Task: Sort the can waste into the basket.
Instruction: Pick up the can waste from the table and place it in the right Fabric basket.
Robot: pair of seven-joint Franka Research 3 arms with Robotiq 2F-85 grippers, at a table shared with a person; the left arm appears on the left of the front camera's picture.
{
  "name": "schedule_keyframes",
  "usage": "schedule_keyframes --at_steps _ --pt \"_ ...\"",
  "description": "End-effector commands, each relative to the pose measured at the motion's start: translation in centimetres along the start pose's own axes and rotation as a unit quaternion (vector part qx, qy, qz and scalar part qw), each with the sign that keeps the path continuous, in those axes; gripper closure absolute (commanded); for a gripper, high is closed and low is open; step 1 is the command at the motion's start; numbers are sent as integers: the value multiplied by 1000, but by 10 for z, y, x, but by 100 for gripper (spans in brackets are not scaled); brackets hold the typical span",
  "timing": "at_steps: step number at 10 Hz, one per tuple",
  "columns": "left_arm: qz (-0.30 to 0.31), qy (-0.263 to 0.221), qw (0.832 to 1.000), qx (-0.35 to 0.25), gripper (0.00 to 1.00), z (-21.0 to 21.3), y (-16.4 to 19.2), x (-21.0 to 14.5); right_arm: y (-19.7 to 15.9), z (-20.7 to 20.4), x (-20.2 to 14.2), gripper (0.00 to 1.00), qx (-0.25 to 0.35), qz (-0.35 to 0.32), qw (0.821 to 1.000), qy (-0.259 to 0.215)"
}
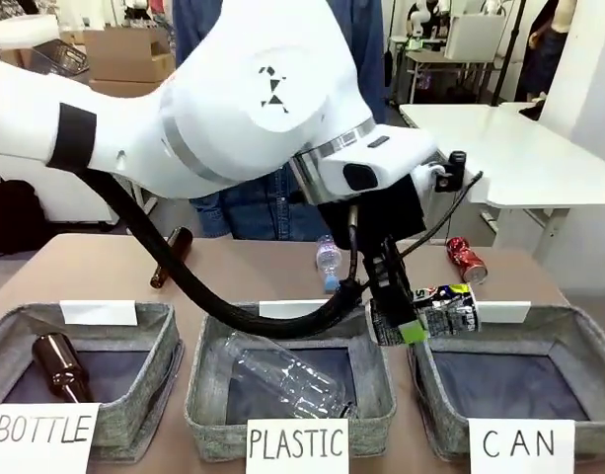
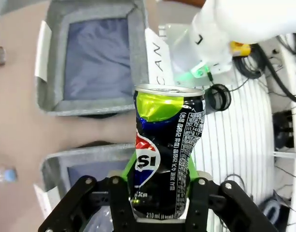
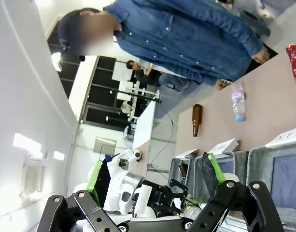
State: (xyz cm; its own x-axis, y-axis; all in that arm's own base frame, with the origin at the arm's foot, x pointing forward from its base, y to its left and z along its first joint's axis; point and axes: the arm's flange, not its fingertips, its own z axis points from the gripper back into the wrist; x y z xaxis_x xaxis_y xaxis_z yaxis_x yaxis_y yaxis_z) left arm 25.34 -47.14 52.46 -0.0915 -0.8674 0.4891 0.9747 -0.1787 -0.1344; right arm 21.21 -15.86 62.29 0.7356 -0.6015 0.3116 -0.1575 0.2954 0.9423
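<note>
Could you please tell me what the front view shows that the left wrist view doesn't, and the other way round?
Front view: the BOTTLE basket holding a brown bottle, and a second brown bottle lying on the table.
Left wrist view: the dark can close up, with its dented side and print, and cables on the floor.
Both: the left gripper shut on the dark can, the empty CAN basket, and the red can on the table.

Robotics lab: white worktable (image 1: pixel 539 158), cardboard boxes (image 1: pixel 124 54) behind.
</note>
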Motion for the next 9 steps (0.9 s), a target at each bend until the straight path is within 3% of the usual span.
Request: schedule_keyframes --at_steps 1,2,4,8,9 --pt "-13 -19 998 65 59 -40 3 32 1 2 1 0 5 4 1000 -5" --pt "-15 -20 989 146 59 -56 12 60 1 2 1 0 5 4 1000 -5" --pt "6 -32 985 171 59 -77 21 83 1 2 1 0 5 4 1000 -5" --pt "10 -12 978 209 59 -112 41 86 1 2 1 0 5 4 1000 -5" --pt "7 -14 981 193 1 -113 41 86 1 2 1 0 5 4 1000 -5"
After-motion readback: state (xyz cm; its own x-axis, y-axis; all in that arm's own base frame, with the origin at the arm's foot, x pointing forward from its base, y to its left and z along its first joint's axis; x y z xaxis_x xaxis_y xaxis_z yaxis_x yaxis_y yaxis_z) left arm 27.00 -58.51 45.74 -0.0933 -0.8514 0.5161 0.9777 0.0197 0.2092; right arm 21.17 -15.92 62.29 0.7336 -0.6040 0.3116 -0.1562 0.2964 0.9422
